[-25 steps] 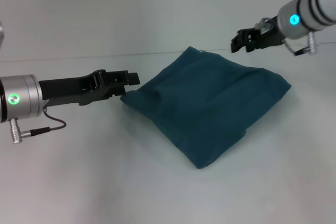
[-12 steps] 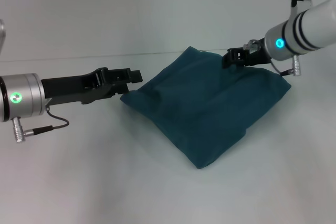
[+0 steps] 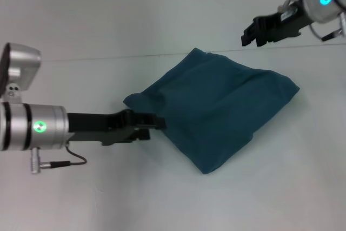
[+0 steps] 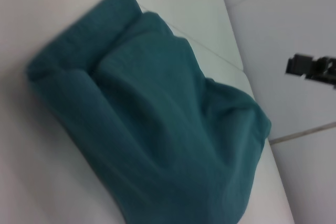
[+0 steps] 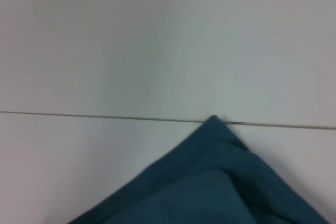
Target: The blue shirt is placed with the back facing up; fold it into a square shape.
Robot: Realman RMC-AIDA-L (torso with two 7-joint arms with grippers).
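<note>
Fabric of the blue shirt (image 3: 216,113) is lying folded on the table (image 3: 81,198); left gripper (image 3: 154,123), jaws partly open, is touching its edge, right gripper (image 3: 248,32), narrowly parted, is hovering above.

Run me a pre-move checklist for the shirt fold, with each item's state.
1. The blue shirt is folded into a compact, roughly square bundle: ok.
2. Shirt lies fully on the table: ok.
3. Left gripper at the shirt's near-left edge, contact: cannot tell.
4. Right gripper raised above and behind the shirt, holding nothing: ok.
5. Edges neatly aligned, no bulges: not ok, the top is puffy.
</note>
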